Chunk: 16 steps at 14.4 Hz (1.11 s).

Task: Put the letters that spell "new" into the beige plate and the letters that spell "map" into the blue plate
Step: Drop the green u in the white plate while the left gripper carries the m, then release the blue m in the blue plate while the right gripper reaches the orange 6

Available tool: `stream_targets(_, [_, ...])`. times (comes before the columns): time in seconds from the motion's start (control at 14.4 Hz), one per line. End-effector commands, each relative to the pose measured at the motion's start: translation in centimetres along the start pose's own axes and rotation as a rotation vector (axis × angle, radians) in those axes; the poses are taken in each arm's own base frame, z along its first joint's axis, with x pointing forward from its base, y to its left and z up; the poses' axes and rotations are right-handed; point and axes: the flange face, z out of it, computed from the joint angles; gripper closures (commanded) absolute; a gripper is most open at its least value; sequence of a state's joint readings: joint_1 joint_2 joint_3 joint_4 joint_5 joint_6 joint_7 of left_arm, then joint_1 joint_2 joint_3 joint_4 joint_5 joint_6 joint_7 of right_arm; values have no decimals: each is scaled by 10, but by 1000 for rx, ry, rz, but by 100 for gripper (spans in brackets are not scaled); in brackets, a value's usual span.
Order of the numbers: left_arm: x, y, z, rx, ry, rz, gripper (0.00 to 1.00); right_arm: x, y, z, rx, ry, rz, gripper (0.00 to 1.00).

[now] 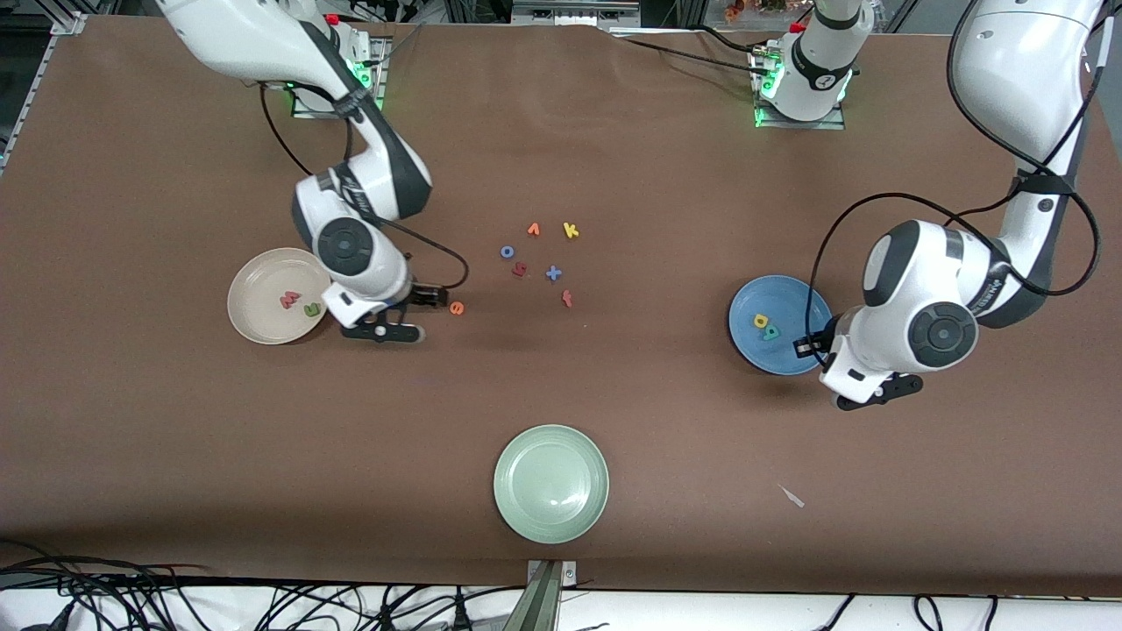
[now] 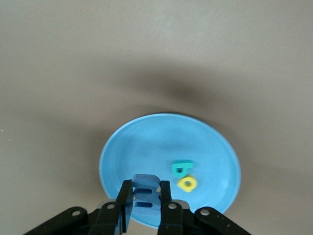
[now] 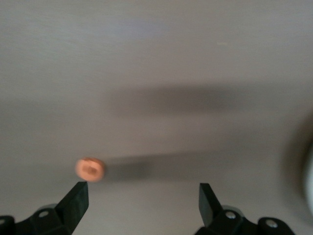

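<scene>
The beige plate (image 1: 254, 302) lies toward the right arm's end and holds the salmon "w" (image 1: 289, 301) and the green "n" (image 1: 311, 308). My right gripper (image 1: 434, 297) (image 3: 143, 191) is open and low over the table beside that plate. The orange "e" (image 1: 456, 307) (image 3: 90, 169) lies on the table just off one fingertip. The blue plate (image 1: 793, 302) (image 2: 146, 142) holds the yellow "a" (image 1: 760, 322) (image 2: 187, 183) and the teal "p" (image 1: 770, 332) (image 2: 182, 168). My left gripper (image 1: 805, 348) (image 2: 145, 185) is shut on the blue "m" (image 2: 145, 193) over that plate's rim.
A pale green plate (image 1: 550, 482) sits near the front edge. Loose letters lie mid-table: yellow "k" (image 1: 571, 230), orange "v" (image 1: 533, 230), blue "o" (image 1: 507, 251), dark red "s" (image 1: 519, 270), a blue cross (image 1: 553, 273), a red piece (image 1: 567, 299). A white scrap (image 1: 791, 496) lies nearer the front.
</scene>
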<state>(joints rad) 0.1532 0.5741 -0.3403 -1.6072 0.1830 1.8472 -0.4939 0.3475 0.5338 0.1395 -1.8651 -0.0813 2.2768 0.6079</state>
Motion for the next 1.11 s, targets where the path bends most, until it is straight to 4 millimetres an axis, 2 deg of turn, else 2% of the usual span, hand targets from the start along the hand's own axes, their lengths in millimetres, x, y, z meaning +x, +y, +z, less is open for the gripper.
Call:
stream_targets(0.0, [-9, -8, 26, 41, -60, 106, 100, 6, -36, 16, 28, 22, 56, 0])
stream_targets(0.07, [-13, -8, 37, 45, -81, 126, 96, 4, -42, 19, 28, 21, 67, 0])
stream_targets(0.21, [-17, -3, 49, 51, -98, 140, 96, 1, -46, 21, 26, 19, 67, 0])
stream_targets(0.35, [-19, 11, 70, 54, -127, 162, 94, 0, -47, 31, 33, 21, 66, 0])
stream_targets(0.42, [-19, 18, 73, 51, -120, 171, 86, 0, -47, 35, 36, 23, 65, 0])
stream_targets(0.48, [-17, 18, 74, 55, -114, 175, 51, 0, -47, 36, 37, 24, 65, 0])
stream_targets(0.55, [-15, 19, 78, 50, -112, 178, 5, -1, -46, 38, 34, 20, 65, 1])
stream_targets(0.62, [-11, 18, 80, 65, -98, 221, 0, -1, -46, 39, 37, 24, 65, 2])
stream_targets(0.69, [-9, 16, 75, 100, -73, 293, 0, -3, -45, 42, 36, 22, 63, 6])
stream_targets(0.76, [-3, 10, 62, 91, -54, 311, 0, -4, -44, 44, 36, 23, 62, 11])
stream_targets(0.9, [-5, 10, 25, 91, 3, 325, 0, -4, -44, 45, 35, 22, 60, 20])
stream_targets(1.04, [-16, 8, -20, 93, 75, 322, 0, -7, -43, 47, 31, 17, 55, 27])
